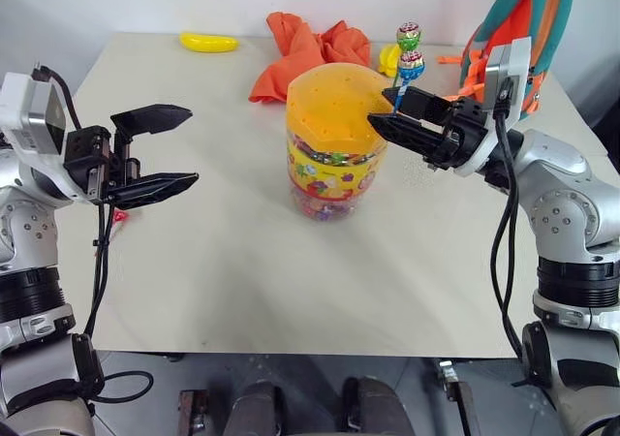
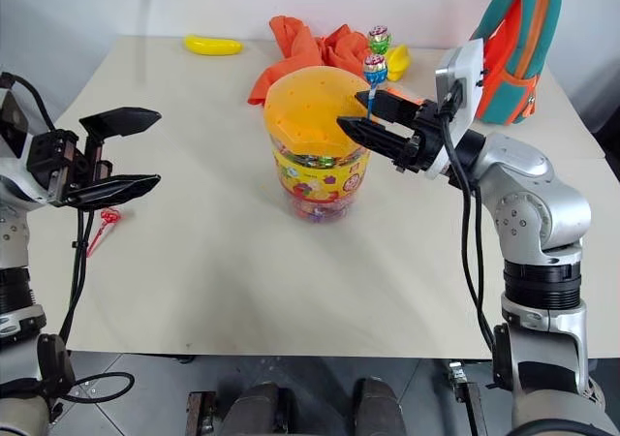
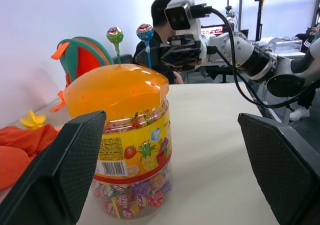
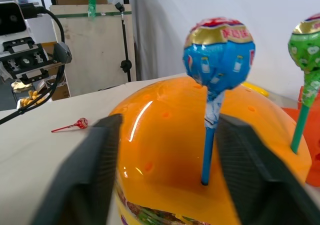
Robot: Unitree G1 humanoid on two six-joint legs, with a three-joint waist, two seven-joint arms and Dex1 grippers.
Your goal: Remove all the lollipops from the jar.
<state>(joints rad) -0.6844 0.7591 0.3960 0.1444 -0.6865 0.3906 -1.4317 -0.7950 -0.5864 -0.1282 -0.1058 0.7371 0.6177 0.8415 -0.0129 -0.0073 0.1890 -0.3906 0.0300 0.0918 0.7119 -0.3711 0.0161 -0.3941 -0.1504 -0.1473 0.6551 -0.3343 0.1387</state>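
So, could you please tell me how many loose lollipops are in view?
3: the blue lollipop and the green lollipop stand in the jar lid's holes; the red lollipop lies on the table.

1. Pretty bright, even indoor light all round, and the table [image 1: 242,291] only shows soft, faint shadows.
2. Bit of glare on the jar [image 4: 170,150] lid's orange dome.
3. Right wrist view: close-up fingers [image 4: 85,185] look blurry, background soft.
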